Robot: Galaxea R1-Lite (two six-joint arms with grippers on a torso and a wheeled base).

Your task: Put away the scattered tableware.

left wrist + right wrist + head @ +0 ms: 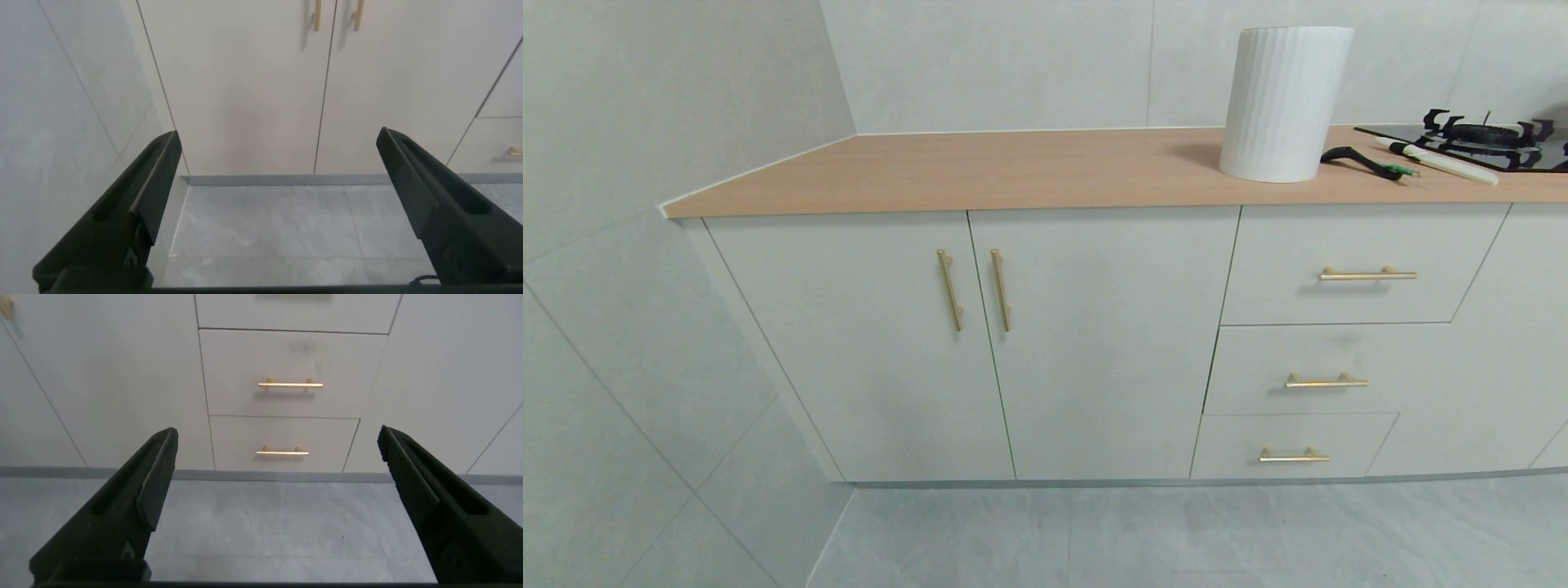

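Along the tiled wall runs a wooden counter [1013, 167]. Beneath it sit two doors [866, 343], and to their right a stack of three drawers [1364, 265], all closed. Toward the counter's right end stands a tall white ribbed canister [1284, 102], with a black hob [1486, 139] near it at the edge of view. Between them lies the tableware: a long white tool [1437, 159], its far end over the hob's edge, and a curved black tool [1364, 161] just beside the canister. What kind each is cannot be told.

Both arms hang low over the floor. The left gripper [278, 137] faces the doors and the right gripper [278, 434] faces the lower drawers, each spread wide and holding nothing.

Nothing seems put away yet, so the step is likely the approach. The right arm looks better placed. It should rise above counter height before moving in, then take one tool across its handle. The canister is probably the holder, so tools should enter it from above without nudging it.
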